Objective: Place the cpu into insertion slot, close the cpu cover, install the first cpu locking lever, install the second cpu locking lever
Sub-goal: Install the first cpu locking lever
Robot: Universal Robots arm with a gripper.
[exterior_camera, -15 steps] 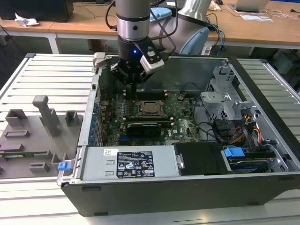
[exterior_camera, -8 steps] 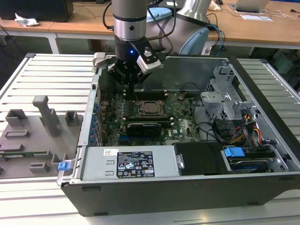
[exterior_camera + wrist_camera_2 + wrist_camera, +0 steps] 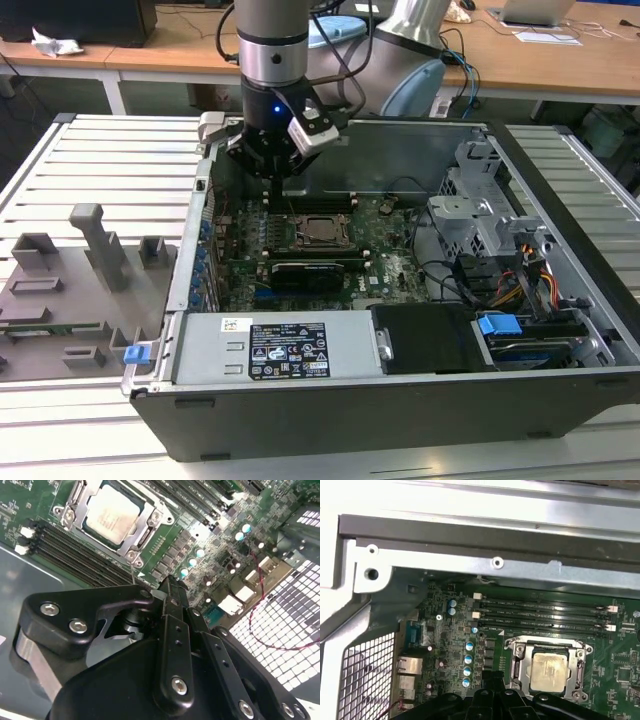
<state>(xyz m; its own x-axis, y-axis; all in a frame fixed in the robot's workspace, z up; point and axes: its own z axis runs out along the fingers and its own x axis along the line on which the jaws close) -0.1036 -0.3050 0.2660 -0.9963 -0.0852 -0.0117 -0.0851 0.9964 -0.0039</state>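
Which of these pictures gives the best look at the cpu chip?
The second wrist view: the cpu appears large and unobstructed, seated inside its metal frame. The first wrist view shows it smaller, near the gripper parts. In the exterior view it is tiny.

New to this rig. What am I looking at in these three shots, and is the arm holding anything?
It is one robot arm working over an open desktop computer case lying on a slatted metal table. The exterior view looks at the whole scene from off the arm. Both wrist views come from cameras riding on the arm, looking past its black hand at the green motherboard. The cpu, a silvery square chip, sits in the insertion slot, with the cpu cover, a metal frame, down around it. The hand hovers beside it, holding nothing that I can see.
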